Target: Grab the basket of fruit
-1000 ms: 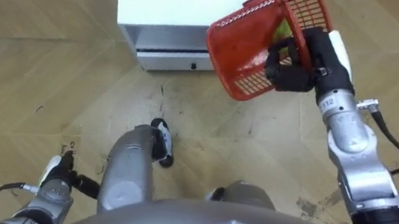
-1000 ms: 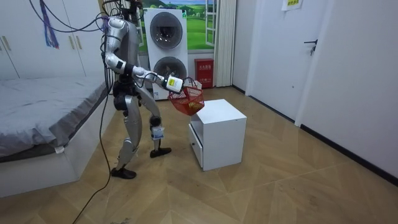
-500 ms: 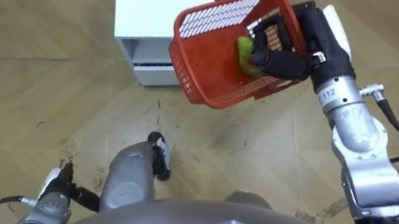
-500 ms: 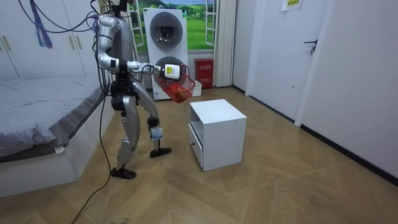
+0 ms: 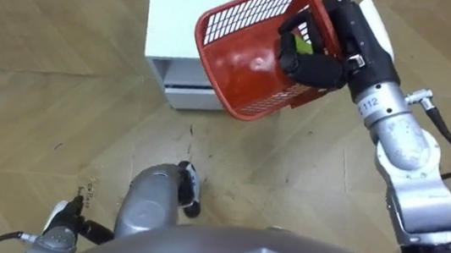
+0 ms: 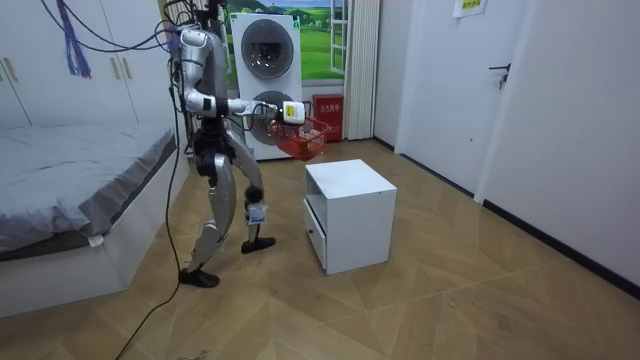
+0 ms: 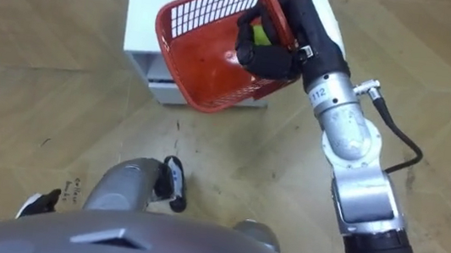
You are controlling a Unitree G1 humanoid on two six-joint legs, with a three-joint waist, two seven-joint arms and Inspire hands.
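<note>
Left hand [image 5: 82, 226] hangs low at seven o'clock, close to the body, idle. Right hand [image 5: 327, 57], out at one o'clock, is clenched over the rim of the basket [image 5: 245, 69] and carries it in the air above the near edge of the cabinet [image 5: 178, 19].

The hold looks risky. One hand grips one side only, so the basket hangs steeply tipped. A jolt from a step could make it swing, slip from the grip, or roll the fruit [image 7: 259, 34] out over the low side onto the floor [image 5: 43, 80]. A dip of the arm could also knock it against the cabinet top.

The basket is red plastic with lattice walls, a plain bottom turned toward the camera, and a thin handle at twelve o'clock. The green fruit peeps out from behind the hand.
</note>
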